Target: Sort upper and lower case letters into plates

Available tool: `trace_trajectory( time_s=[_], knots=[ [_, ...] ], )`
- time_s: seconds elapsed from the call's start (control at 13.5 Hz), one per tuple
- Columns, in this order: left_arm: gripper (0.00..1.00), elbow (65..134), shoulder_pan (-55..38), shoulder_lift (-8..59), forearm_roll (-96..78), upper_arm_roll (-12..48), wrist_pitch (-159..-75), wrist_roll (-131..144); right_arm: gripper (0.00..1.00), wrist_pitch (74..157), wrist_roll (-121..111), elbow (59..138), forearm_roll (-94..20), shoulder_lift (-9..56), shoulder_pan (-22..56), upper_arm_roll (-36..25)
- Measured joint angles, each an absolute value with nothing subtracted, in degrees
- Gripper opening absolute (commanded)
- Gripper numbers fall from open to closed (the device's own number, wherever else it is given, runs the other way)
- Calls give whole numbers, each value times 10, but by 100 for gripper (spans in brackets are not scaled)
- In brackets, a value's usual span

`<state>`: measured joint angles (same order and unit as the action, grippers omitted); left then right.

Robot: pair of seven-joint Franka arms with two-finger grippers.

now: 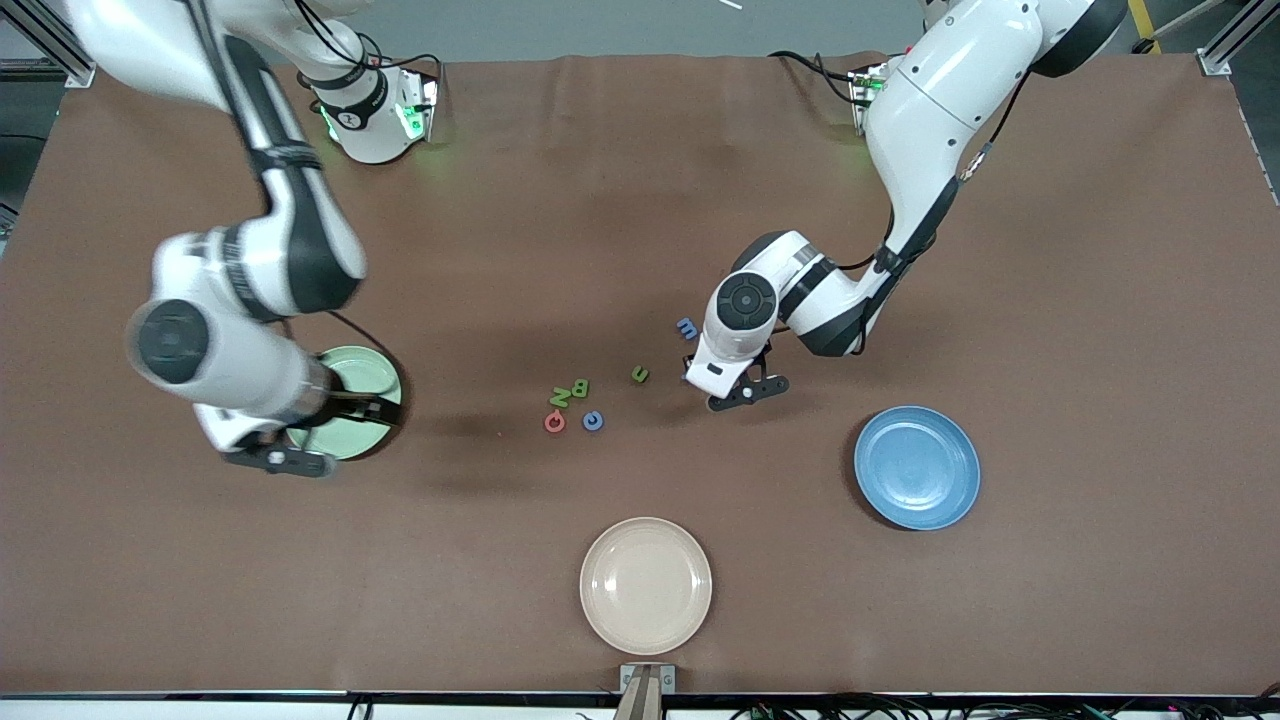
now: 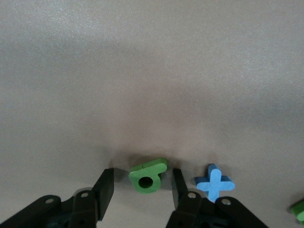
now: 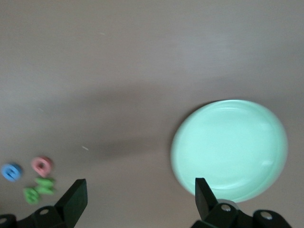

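The brown table (image 1: 640, 200) carries three round plates of equal size: the cream-beige plate (image 1: 646, 585) sits nearest the front camera, the blue plate (image 1: 917, 467) lies farther back toward the left arm's end, and the pale green plate (image 1: 352, 400) lies toward the right arm's end, partly covered by the right arm. The right gripper (image 3: 140, 199) hangs over the table at the green plate's edge, its fingers spread wide with nothing between them. The left gripper (image 2: 142, 190) is down at the table between the blue plate and the letters, its fingers apart and standing on either side of a small green g (image 2: 148, 176) without visibly touching it; the g lies flat, its ring toward the wrist camera and its tail running crosswise between the fingers. Just beside that gripper lies a blue x (image 2: 214, 182), flat on the cloth. In the front view a blue m (image 1: 687, 327) lies farther from the camera than the gripper, a green n (image 1: 640, 374) sits between the gripper and a small cluster: green B (image 1: 580, 388) and green N (image 1: 560, 398) side by side, their row slanting, with a red ring (image 1: 554, 423) and a blue ring (image 1: 593, 421) just nearer the camera
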<state>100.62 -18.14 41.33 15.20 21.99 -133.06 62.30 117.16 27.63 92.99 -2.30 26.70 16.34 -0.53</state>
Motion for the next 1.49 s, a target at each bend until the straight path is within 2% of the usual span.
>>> trace_trajectory(
  time_s=[0.22,0.37,0.45,0.74,1.04,1.26,1.41,1.49],
  knots=[
    [21,1006,-181,413,152,220,-1335,623,100,1250,409,908,-23,351,238,-5],
    [4,1006,-179,412,152,220,-1336,623,97,1285,450,880,-23,405,272,-6],
    [1,1006,-179,412,152,220,-1336,623,94,1302,457,871,-23,424,282,-6],
    [0,998,-158,404,154,213,-1337,623,90,1317,479,861,-22,447,301,-6],
    [0,987,-81,362,157,212,-1332,617,82,1320,485,862,-22,452,310,-7],
    [0,977,-32,356,166,208,-1331,593,78,1329,485,873,-22,456,315,-7],
    [0,977,-1,357,205,195,-1328,561,72,1351,486,890,-22,457,320,-7],
    [3,977,21,360,221,193,-1326,544,67,1356,487,895,-22,457,322,-7]
  ],
)
